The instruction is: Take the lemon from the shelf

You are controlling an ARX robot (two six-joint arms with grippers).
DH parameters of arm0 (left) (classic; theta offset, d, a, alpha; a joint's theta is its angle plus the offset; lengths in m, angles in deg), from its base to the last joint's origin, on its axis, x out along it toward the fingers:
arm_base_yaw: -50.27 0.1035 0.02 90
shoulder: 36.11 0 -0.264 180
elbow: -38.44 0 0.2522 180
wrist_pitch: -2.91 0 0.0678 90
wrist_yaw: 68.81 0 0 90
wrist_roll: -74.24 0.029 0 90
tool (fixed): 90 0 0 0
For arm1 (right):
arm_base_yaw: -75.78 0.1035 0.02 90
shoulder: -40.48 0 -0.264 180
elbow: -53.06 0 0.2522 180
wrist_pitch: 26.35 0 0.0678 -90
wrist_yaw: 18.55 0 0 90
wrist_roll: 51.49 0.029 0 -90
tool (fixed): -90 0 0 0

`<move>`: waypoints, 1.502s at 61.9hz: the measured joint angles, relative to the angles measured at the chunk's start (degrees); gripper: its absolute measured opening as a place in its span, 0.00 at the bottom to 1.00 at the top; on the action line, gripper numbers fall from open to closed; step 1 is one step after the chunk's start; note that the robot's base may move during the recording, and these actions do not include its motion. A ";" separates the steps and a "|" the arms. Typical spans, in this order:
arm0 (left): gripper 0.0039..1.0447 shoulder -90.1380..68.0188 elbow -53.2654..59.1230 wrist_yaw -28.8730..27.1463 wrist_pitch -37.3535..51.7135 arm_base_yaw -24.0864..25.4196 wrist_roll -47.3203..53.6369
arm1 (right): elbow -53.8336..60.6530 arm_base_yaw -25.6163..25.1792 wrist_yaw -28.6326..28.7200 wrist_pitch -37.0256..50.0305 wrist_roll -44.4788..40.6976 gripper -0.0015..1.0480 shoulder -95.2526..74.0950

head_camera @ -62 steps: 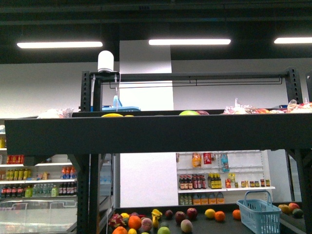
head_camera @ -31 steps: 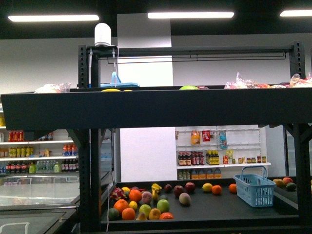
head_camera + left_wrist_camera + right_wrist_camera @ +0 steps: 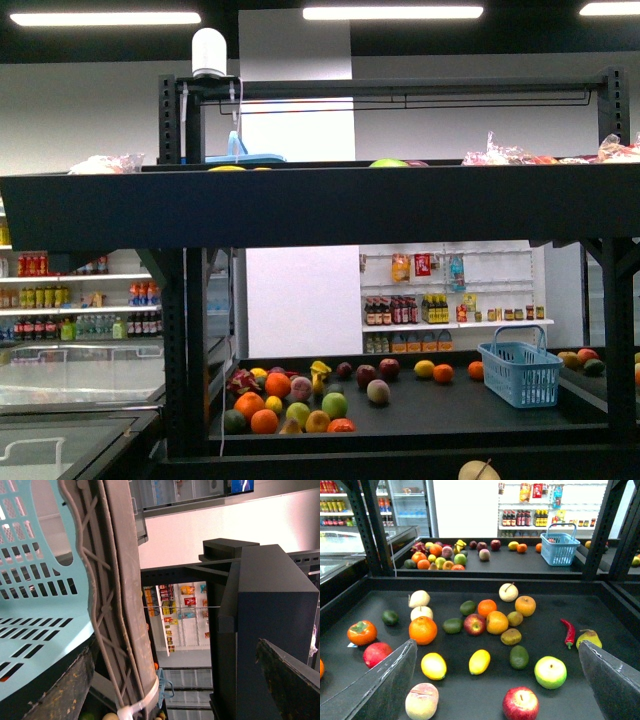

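In the right wrist view, a dark tier of the black shelf (image 3: 555,625) holds scattered fruit. An oval yellow lemon (image 3: 479,661) lies on it, with a rounder yellow fruit (image 3: 434,666) beside it. My right gripper (image 3: 496,645) hovers open above this tier, its fingers (image 3: 385,680) wide apart, and the lemon lies between them, untouched. My left gripper (image 3: 175,647) is open and holds nothing, next to a light blue basket (image 3: 35,580) and a black upright (image 3: 265,630). The front view shows the shelf (image 3: 320,205) but neither gripper.
Around the lemon lie a red apple (image 3: 521,703), a green apple (image 3: 550,672), an avocado (image 3: 519,656), a peach (image 3: 421,701), an orange (image 3: 423,630) and a red chilli (image 3: 568,631). A blue basket (image 3: 560,549) stands on the farther tier. White stocked shelving (image 3: 450,300) stands behind.
In the front view the upper tier now sits higher in the picture. More of the lower tier, with its fruit and blue basket, shows.
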 joint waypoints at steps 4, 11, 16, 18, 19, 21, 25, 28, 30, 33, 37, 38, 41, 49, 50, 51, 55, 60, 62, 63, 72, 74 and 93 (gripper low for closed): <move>0.93 -1.75 -1.68 -0.52 0.00 -0.55 -0.26 | 0.00 0.00 0.00 0.00 0.00 0.93 0.00; 0.93 -4.87 -4.68 -1.81 0.85 -1.51 -1.05 | 0.00 0.00 0.00 -0.02 0.00 0.93 0.00; 0.93 -6.49 -6.27 -2.43 0.90 -2.23 -1.07 | 0.00 0.00 0.00 0.00 0.00 0.93 0.00; 0.93 -7.17 -6.86 -2.58 0.98 -2.58 -1.05 | 0.00 0.00 0.00 0.00 0.00 0.93 0.00; 0.93 -7.32 -7.02 -2.64 0.98 -2.67 -1.05 | 0.00 0.00 0.00 0.00 0.00 0.93 0.00; 0.93 -7.80 -7.54 -2.99 0.85 -2.97 -0.96 | 0.00 0.00 0.00 0.00 0.00 0.93 0.00; 0.89 -8.28 -8.13 -3.78 0.79 -3.34 -0.66 | 0.00 0.00 0.00 0.00 0.00 0.93 0.00; 0.79 -8.39 -8.68 -4.31 0.11 -3.72 -0.13 | 0.00 0.00 0.00 0.00 0.00 0.93 0.00; 0.74 -8.39 -8.87 -4.37 0.11 -3.85 0.04 | 0.00 0.00 0.00 0.00 0.00 0.93 0.00; 0.65 -8.39 -9.01 -4.61 0.17 -3.93 0.59 | 0.00 0.00 0.00 0.00 -0.02 0.93 0.00; 0.54 -8.44 -9.01 -5.01 0.17 -3.93 1.29 | 0.00 0.00 -0.02 0.00 0.00 0.93 0.00; 0.52 -8.44 -9.01 -5.01 0.17 -3.91 1.36 | 0.00 0.00 -0.02 0.00 0.00 0.93 0.00; 0.44 -8.44 -9.01 -5.20 0.20 -3.91 1.57 | 0.00 0.00 0.00 0.00 0.00 0.93 0.00; 0.24 -8.44 -7.85 -5.42 0.11 -3.91 1.57 | 0.00 0.00 0.00 0.00 0.00 0.93 0.00; 0.23 -8.44 -7.72 -5.44 0.15 -3.93 1.57 | 0.00 0.00 0.00 0.00 -0.02 0.93 0.00; 0.20 -8.37 -7.67 -5.40 0.17 -3.93 1.55 | 0.00 0.00 -0.02 0.00 0.00 0.93 0.00; 0.14 -7.58 -6.51 -5.16 0.20 -4.04 1.95 | 0.00 0.00 -0.02 0.00 0.00 0.93 0.00; 0.13 -5.88 -4.94 -4.24 0.28 -4.55 6.54 | 0.00 0.00 -0.02 -0.02 -0.02 0.93 0.00; 0.13 -4.85 -4.33 -4.24 0.31 -4.85 6.62 | 0.00 0.00 -0.02 0.00 0.00 0.93 0.00; 0.13 -4.50 -4.09 -4.17 0.31 -4.98 6.60 | 0.00 0.00 0.00 0.00 0.00 0.93 0.00; 0.12 1.46 -0.92 -2.05 0.28 -7.80 7.82 | 0.00 0.00 0.00 -0.02 0.00 0.93 0.00; 0.12 2.99 -0.33 -1.36 0.13 -8.85 8.17 | 0.00 0.00 0.00 -0.02 0.00 0.93 0.00; 0.11 13.88 7.02 7.98 -3.08 -22.49 12.68 | 0.00 0.00 -0.02 -0.02 0.00 0.93 0.00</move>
